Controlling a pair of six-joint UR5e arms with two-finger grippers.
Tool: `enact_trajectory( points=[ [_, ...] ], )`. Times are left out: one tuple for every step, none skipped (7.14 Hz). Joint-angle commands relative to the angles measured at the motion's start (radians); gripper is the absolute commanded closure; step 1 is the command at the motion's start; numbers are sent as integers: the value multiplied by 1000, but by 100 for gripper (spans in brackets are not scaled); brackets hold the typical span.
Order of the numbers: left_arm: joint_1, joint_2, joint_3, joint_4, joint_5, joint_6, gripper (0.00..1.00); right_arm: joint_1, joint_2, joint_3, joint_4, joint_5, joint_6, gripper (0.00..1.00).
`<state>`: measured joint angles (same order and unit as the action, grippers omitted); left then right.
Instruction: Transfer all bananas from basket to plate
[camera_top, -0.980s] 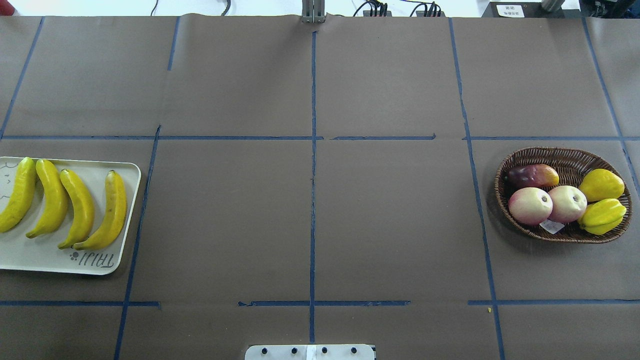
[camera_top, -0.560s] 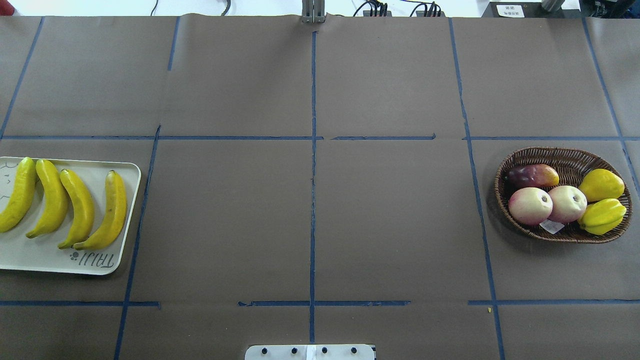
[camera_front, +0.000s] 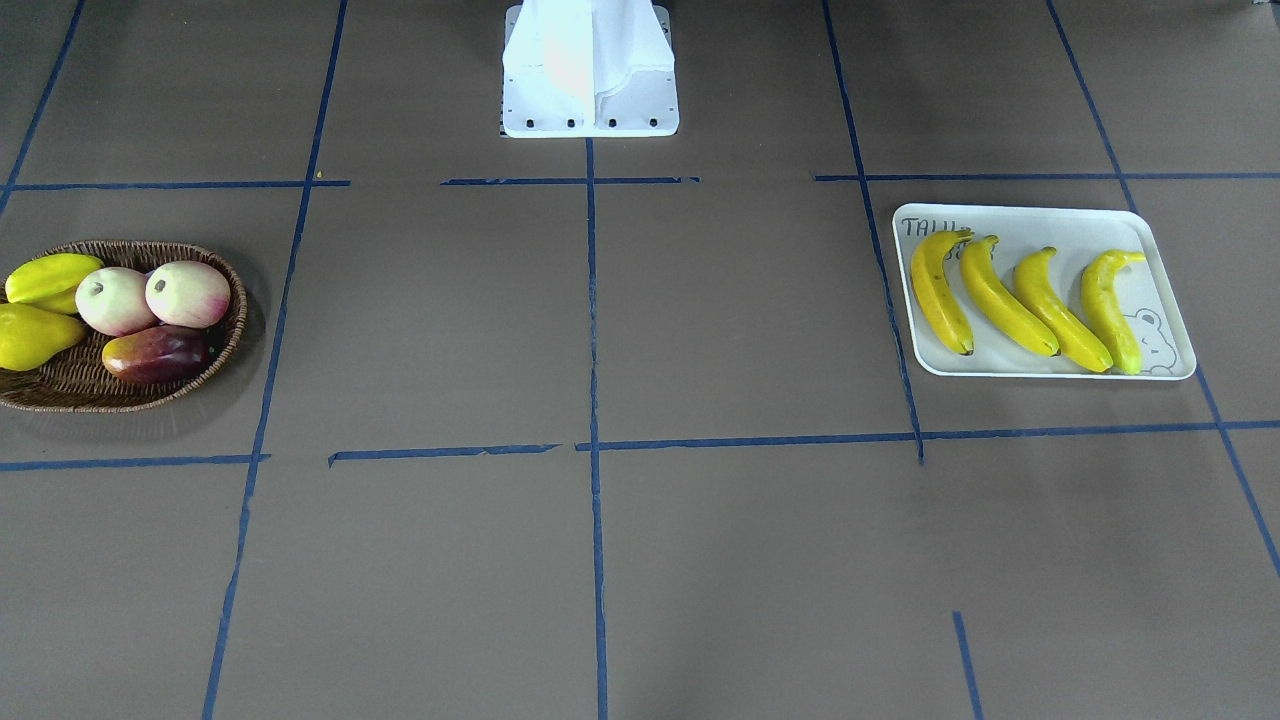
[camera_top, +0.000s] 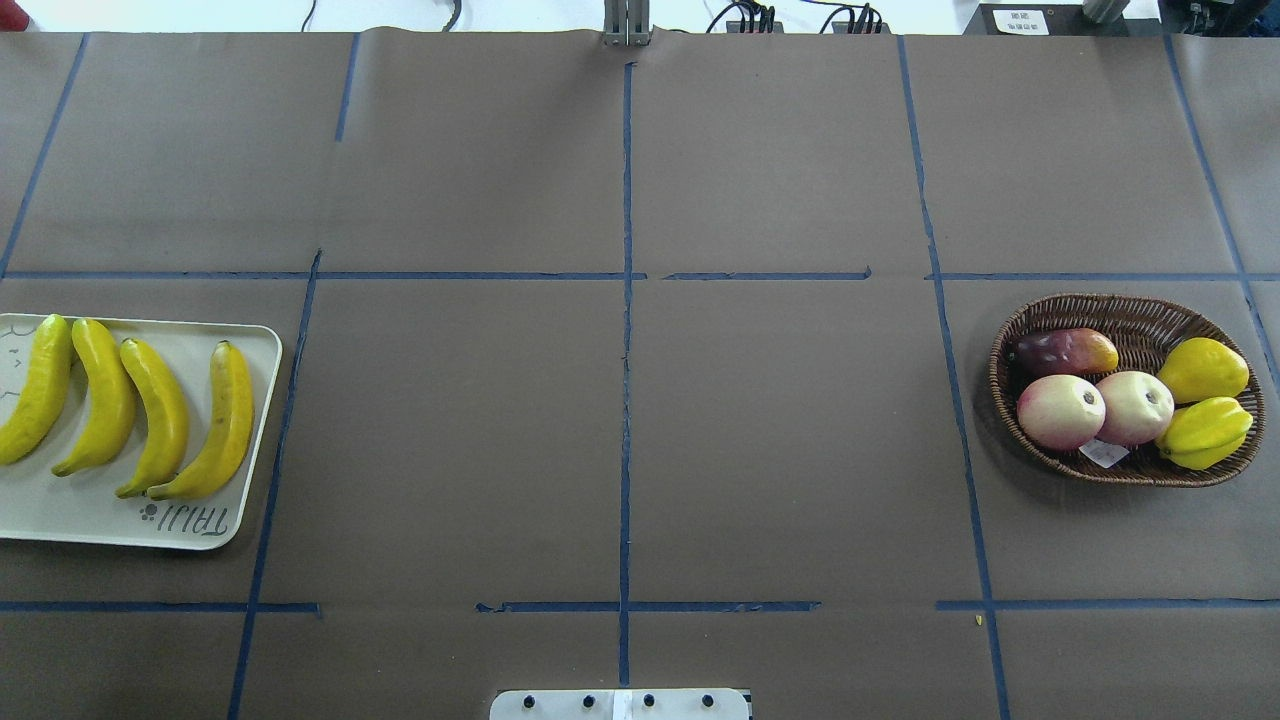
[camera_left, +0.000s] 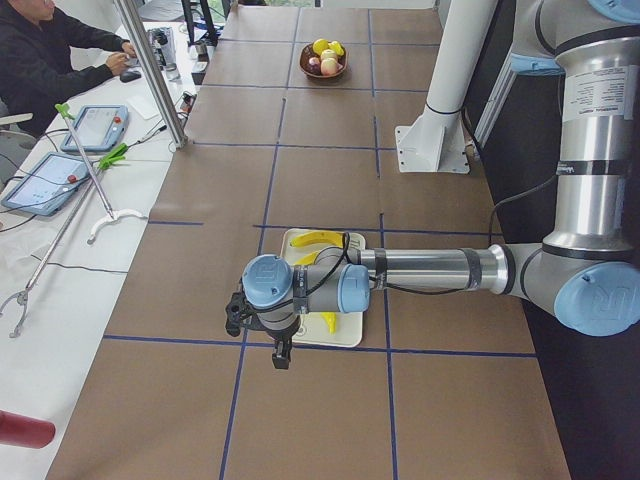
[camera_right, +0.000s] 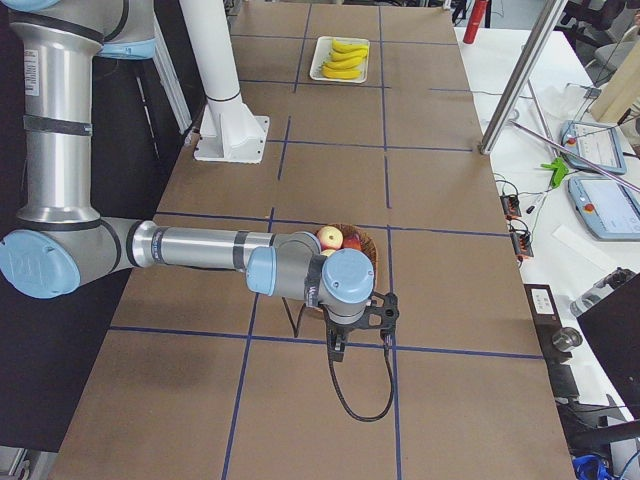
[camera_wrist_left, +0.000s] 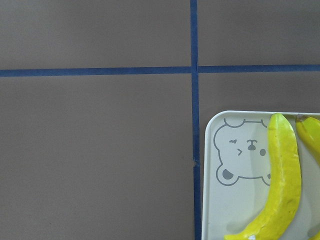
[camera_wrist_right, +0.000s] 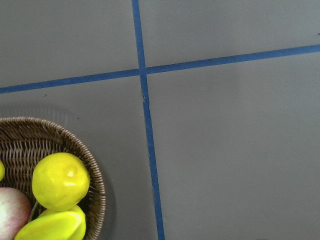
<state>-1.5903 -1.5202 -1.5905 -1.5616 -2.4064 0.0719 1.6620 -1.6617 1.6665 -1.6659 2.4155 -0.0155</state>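
Note:
Several yellow bananas (camera_top: 160, 415) lie side by side on the white plate (camera_top: 60, 525) at the table's left edge; they also show in the front view (camera_front: 1000, 300) on the plate (camera_front: 1050, 225). The wicker basket (camera_top: 1130, 315) at the right holds no banana. The left gripper (camera_left: 280, 355) hangs just beyond the plate's outer end, and the left wrist view shows one banana (camera_wrist_left: 285, 170), parts of others and the bear print. The right gripper (camera_right: 335, 350) hangs beside the basket (camera_right: 370, 250). I cannot tell whether either gripper is open or shut.
The basket holds two pink peaches (camera_top: 1060, 410), a dark mango (camera_top: 1065, 350), a yellow pear-shaped fruit (camera_top: 1205, 370) and a star fruit (camera_top: 1205, 430). The robot's white base (camera_front: 590, 70) stands at the table's near side. Operators' tablets (camera_left: 95, 125) lie on the far bench.

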Motion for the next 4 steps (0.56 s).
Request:
enact_trajectory(
  points=[
    [1,0,1,0,1,0,0,-1,3,-1,0,0,0,0],
    [1,0,1,0,0,0,0,1,3,1,0,-1,0,0],
    [1,0,1,0,0,2,0,1,3,9,2,0,0,0],
    [1,2,1,-2,0,3,0,1,3,7,0,0,0,0]
  ],
)
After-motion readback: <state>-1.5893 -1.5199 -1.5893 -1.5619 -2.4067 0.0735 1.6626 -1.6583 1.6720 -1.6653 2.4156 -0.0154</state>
